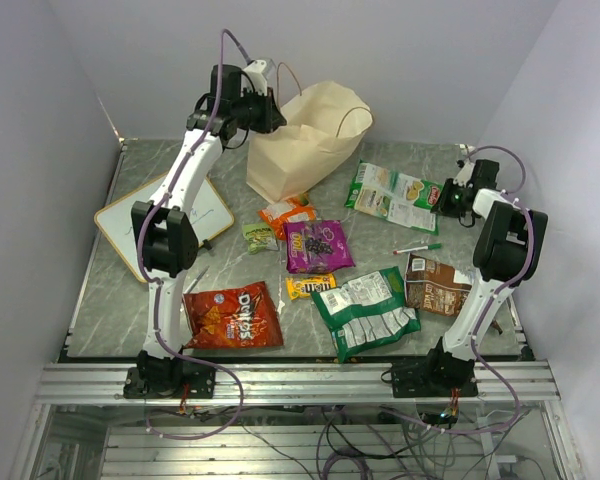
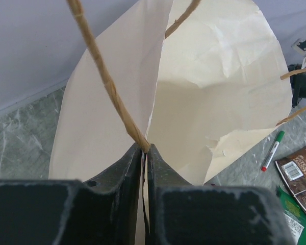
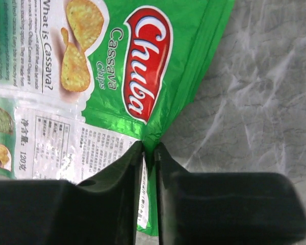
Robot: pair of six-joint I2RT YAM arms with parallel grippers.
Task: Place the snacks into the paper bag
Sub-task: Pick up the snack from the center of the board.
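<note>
The tan paper bag (image 1: 310, 140) lies tilted at the back of the table, its mouth towards the right. My left gripper (image 1: 270, 110) (image 2: 144, 149) is shut on the bag's rim (image 2: 143, 102) at the foot of a twisted handle (image 2: 104, 76). At the far right, my right gripper (image 1: 442, 195) (image 3: 149, 148) is shut on the edge of the green-white Chuba cassava packet (image 1: 390, 195) (image 3: 137, 66), which lies flat. Loose snacks on the table: red Doritos (image 1: 233, 315), a purple pouch (image 1: 317, 245), an orange pouch (image 1: 285, 213), yellow M&M's (image 1: 310, 286), a brown pouch (image 1: 437, 284).
A whiteboard (image 1: 170, 222) lies at the left beside the left arm. A green-capped marker (image 1: 417, 249) lies between the Chuba packet and the brown pouch. A small green packet (image 1: 259, 236) and a large green-white pouch (image 1: 365, 312) lie mid-table. Walls close in on three sides.
</note>
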